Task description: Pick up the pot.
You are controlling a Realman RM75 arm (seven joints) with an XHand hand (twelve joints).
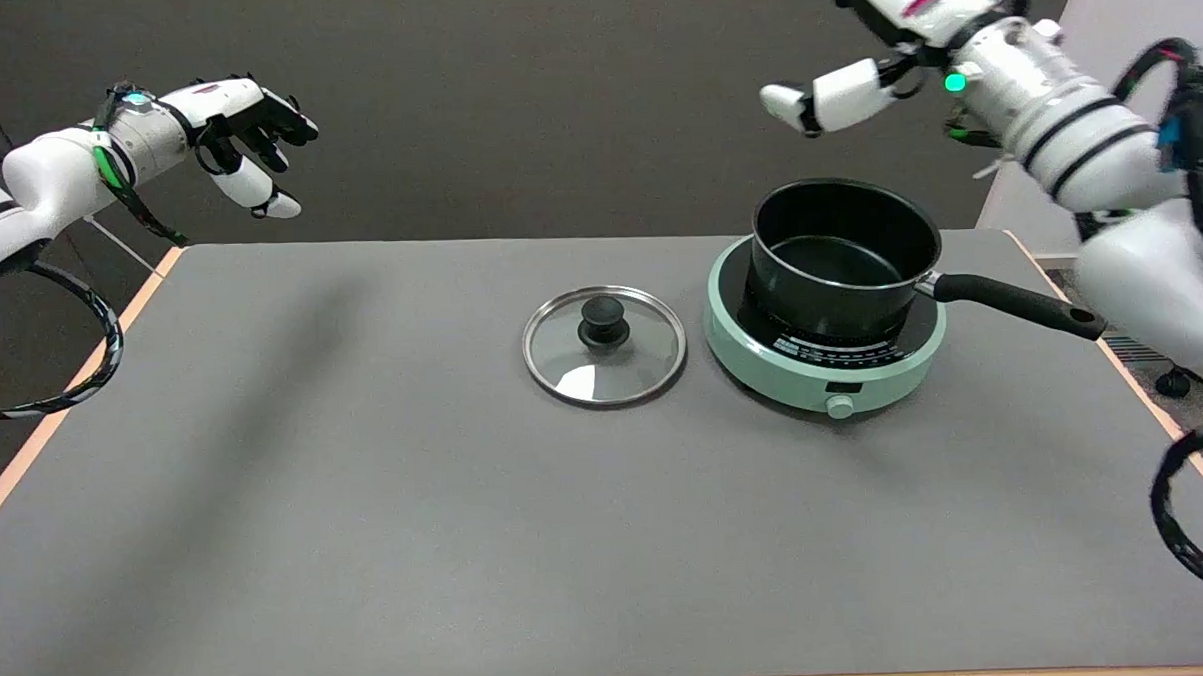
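Black pot (844,254) on green hob (825,365), far right | right hand (866,44) above, open, empty | best grasp: handle (1015,302), kept level.

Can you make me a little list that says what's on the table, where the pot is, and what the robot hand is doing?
pot: black metal pot with a long black handle, standing on the cooker, empty inside
cooker: round mint-green hot plate
lid: round glass lid with a black knob, flat on the table, left of the cooker
table: grey tabletop
right robot hand: in the air above the pot, holding nothing
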